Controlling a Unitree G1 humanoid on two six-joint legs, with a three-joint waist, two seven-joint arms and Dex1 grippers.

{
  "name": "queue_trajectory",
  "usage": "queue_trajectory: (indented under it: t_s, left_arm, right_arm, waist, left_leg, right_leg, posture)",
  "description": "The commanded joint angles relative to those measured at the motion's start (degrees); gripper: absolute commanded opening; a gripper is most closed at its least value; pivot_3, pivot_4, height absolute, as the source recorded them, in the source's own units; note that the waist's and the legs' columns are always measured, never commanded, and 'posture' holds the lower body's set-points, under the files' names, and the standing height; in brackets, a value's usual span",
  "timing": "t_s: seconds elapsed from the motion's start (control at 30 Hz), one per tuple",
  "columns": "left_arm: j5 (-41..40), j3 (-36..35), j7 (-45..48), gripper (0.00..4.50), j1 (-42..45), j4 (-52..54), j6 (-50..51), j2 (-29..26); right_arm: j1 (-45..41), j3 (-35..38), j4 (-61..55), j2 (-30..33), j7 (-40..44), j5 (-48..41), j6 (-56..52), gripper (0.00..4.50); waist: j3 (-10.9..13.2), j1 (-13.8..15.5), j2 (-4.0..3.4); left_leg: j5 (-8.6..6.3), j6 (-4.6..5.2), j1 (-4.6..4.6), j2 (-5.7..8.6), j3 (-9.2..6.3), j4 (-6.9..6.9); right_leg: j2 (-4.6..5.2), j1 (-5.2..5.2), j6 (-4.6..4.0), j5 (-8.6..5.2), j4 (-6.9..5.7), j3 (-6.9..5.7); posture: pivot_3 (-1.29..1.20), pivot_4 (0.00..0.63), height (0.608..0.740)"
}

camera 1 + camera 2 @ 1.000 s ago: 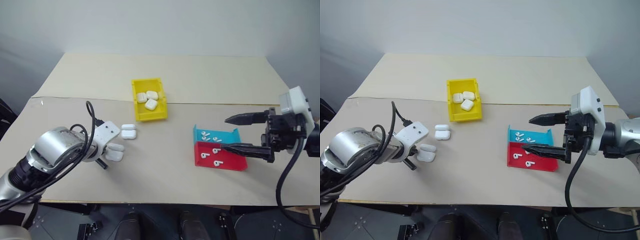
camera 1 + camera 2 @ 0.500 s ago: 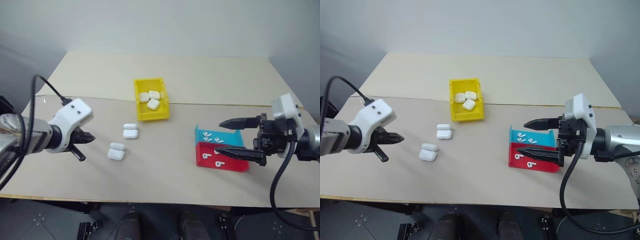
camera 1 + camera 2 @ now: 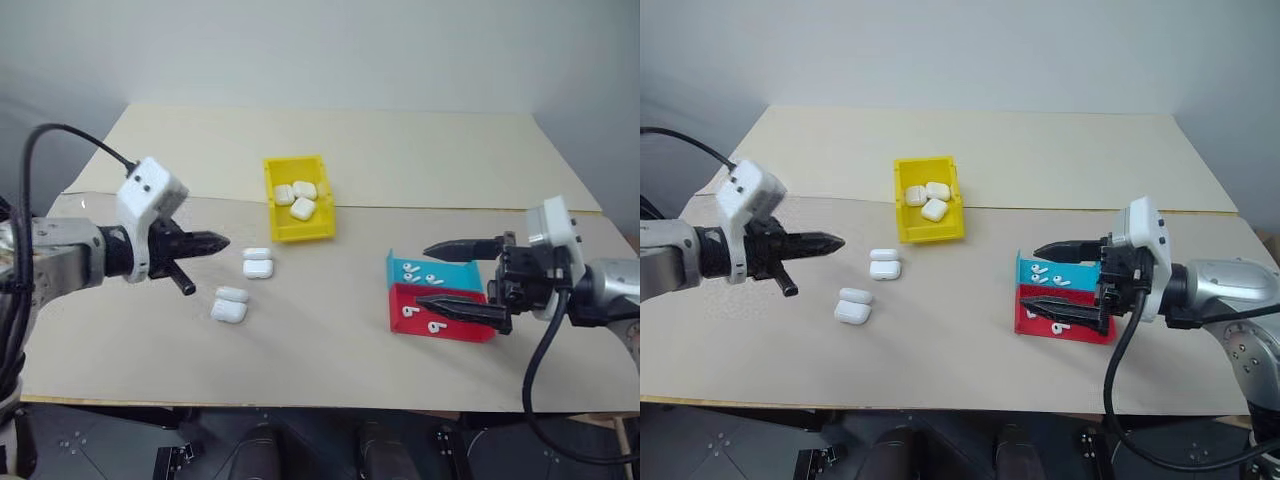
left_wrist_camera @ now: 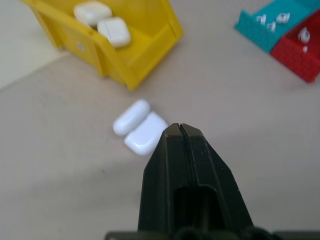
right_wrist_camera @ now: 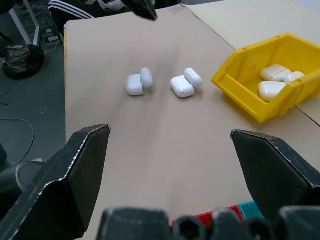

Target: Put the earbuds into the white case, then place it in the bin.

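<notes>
Two white cases lie on the table with their lids flipped back, one [image 3: 257, 263] in front of the yellow bin [image 3: 303, 231] and one [image 3: 229, 304] nearer me. My left gripper [image 3: 222, 240] is shut and empty, hovering above the table left of the farther case [image 4: 140, 127] and pointing toward it. Tiny white earbuds lie in the blue tray [image 3: 418, 278] and in the red tray [image 3: 432, 325]. My right gripper [image 3: 425, 275] stands wide open at those trays, one finger over the blue tray and one over the red, holding nothing.
The yellow bin holds three closed white cases [image 3: 299, 197]. The blue tray [image 3: 460, 275] and red tray [image 3: 465, 330] sit one behind the other at the right. A seam runs across the table beneath the bin. Bare tabletop lies between the cases and the trays.
My left gripper has lifted away from the nearer case and swung to point right, still shut and empty. The right gripper has hardly moved. Both cases stay in place.
</notes>
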State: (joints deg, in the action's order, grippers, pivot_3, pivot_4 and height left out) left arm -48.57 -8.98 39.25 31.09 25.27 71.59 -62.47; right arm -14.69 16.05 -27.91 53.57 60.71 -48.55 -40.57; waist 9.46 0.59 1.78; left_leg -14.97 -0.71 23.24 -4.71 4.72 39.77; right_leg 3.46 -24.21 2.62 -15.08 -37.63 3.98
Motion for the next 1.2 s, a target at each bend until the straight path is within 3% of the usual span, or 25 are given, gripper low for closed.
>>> queue_trajectory:
  t_s: [0.03,0.23,0.37,0.5,0.73,1.2]
  left_arm:
    - [0.1,0.1,3.8,0.01,-0.5,3.4,-1.6,-3.3]
    - [-4.2,5.2,7.5,0.01,1.6,5.1,8.2,-9.0]
    - [0.6,13.2,10.7,0.01,-1.9,6.0,5.4,-14.0]
    - [2.2,18.0,14.0,0.01,-0.2,4.1,3.7,-13.1]
    - [12.4,27.3,14.7,0.01,2.1,-1.5,-0.5,-9.8]
    - [34.0,39.1,30.4,0.01,6.0,-16.4,-24.6,-5.9]
  right_arm:
    - [0.0,1.0,-1.8,0.0,-0.1,-0.7,1.3,4.5]
    - [0.5,0.8,-2.3,-0.4,-0.3,-0.6,1.4,4.5]
    - [0.6,0.3,-2.5,-1.2,-0.6,-0.3,1.6,4.5]
    - [0.9,0.2,-3.2,-1.8,-1.4,-0.4,1.5,4.5]
    - [2.5,1.2,-5.3,-2.4,-3.4,-1.2,1.2,4.5]
    - [4.7,3.7,-8.0,-1.5,-5.4,-3.7,0.5,4.5]
  waist:
    - [0.0,-0.1,0.0]
    - [0.0,0.0,0.0]
    - [0.0,-0.2,-0.01]
    - [0.0,0.1,-0.01]
    - [0.0,0.1,-0.01]
    - [0.0,0.1,-0.01]
  left_leg:
    - [0.0,0.0,0.0,-0.01,0.0,0.0]
    - [0.0,0.0,-0.03,-0.01,0.0,0.0]
    - [0.0,0.0,-0.02,-0.01,0.02,-0.03]
    - [0.0,0.0,-0.02,-0.01,0.02,-0.01]
    - [0.0,0.0,0.02,-0.01,0.01,-0.01]
    - [-0.02,0.03,0.04,-0.01,0.02,0.02]
  right_leg:
    - [-0.01,-0.01,0.0,0.0,0.0,0.0]
    - [0.0,0.01,0.0,0.0,-0.02,0.0]
    - [-0.01,-0.01,0.0,-0.01,0.01,0.01]
    - [-0.03,-0.01,-0.01,-0.01,-0.04,-0.01]
    - [-0.03,-0.03,-0.01,-0.01,-0.01,-0.01]
    - [-0.03,0.0,-0.01,-0.01,0.03,-0.01]
  posture:
    - [0.0,0.15,0.74]
    - [0.0,0.15,0.74]
    - [0.0,0.15,0.74]
    - [0.0,0.15,0.74]
    - [0.0,0.15,0.74]
    - [0.0,0.15,0.74]
